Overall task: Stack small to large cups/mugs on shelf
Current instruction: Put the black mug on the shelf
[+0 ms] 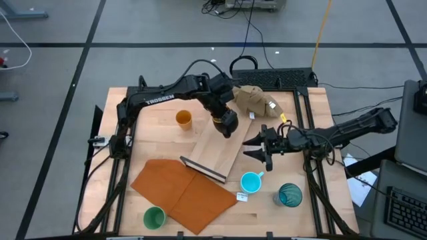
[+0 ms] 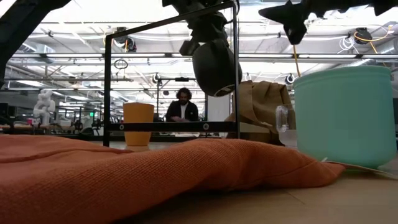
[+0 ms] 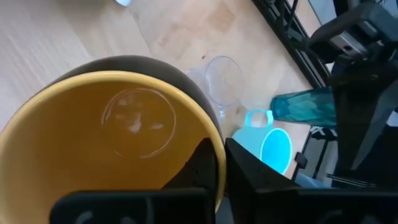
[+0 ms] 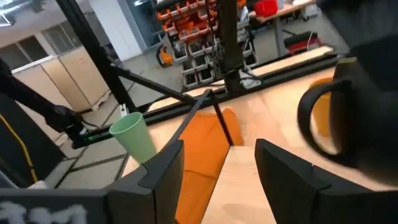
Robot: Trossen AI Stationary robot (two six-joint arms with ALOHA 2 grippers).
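Two dark arms are seen from above over a pale wooden counter point(image 1: 167, 143). Nearest the front edge, a green cup point(image 1: 154, 217) stands upright beside an orange-brown sheet point(image 1: 183, 190). To the right, a light blue mug point(image 1: 251, 181) and a tall teal tumbler point(image 1: 290, 195) stand near each other. The shelf point(image 1: 220, 150), a long pale board with a dark strip on its near short edge, lies at the centre, its near end raised just behind the sheet. The right gripper point(image 1: 257, 145) is held beside the shelf's right edge, its jaws parted and nothing between them. The left gripper point(image 1: 223, 123) hangs above the shelf's far half, its jaws clenched on the rim of the dark yellow-lined mug point(image 3: 118, 134), which is lifted clear of the board. A clear glass point(image 3: 222, 81) is seen beyond the mug in the left wrist view. Farther back, an orange cup point(image 1: 184, 119) stands left of the shelf, and a tan cloth lump point(image 1: 253, 99) lies near the far edge.
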